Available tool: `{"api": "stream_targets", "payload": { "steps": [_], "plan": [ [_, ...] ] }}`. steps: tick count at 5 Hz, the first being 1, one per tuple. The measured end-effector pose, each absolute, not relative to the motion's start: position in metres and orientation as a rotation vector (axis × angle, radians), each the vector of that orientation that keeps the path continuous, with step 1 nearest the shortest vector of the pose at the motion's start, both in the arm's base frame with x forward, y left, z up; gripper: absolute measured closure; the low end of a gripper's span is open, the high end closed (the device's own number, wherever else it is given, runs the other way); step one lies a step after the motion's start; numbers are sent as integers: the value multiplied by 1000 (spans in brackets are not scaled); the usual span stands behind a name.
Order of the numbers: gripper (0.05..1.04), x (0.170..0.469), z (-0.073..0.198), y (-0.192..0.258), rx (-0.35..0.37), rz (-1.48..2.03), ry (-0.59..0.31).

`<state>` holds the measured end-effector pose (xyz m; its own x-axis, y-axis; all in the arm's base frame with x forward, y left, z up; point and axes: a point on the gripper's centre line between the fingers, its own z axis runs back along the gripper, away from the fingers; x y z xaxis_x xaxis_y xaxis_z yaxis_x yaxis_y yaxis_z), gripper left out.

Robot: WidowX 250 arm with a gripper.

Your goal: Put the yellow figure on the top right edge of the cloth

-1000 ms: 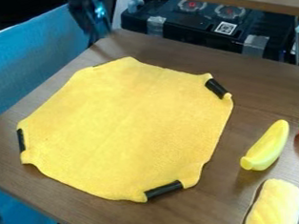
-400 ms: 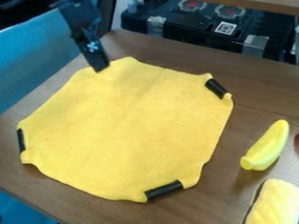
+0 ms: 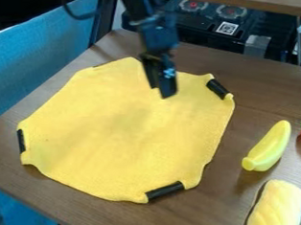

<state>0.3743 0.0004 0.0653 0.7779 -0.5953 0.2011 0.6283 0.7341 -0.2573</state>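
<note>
Picking up the banana (image 3: 268, 146), presumably the figure, seemed the step in hand; it lay on the table (image 3: 204, 211), right of the cloth (image 3: 116, 135). The gripper (image 3: 162, 91) hung above the cloth, released or clenched I could not tell; the next move called for rightward travel, then descent. The black box (image 3: 263, 27) bore a square code (image 3: 227, 28), no legible words.

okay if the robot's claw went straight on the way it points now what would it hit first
Most likely the yellow cloth: the claw points down over its upper right part. How much space lies between them is hard to tell from this angle.
</note>
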Motion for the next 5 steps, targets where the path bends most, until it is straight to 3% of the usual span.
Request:
{"api": "stream_targets", "payload": {
  "steps": [1, 2, 3, 5],
  "plan": [
    [83, 370, 71, -45, -362, -694, -54],
    [83, 366, 73, -100, -400, -704, -61],
    [83, 361, 75, -125, -431, -701, -54],
    [83, 358, 67, -167, -372, -768, -70]
  ]
}}
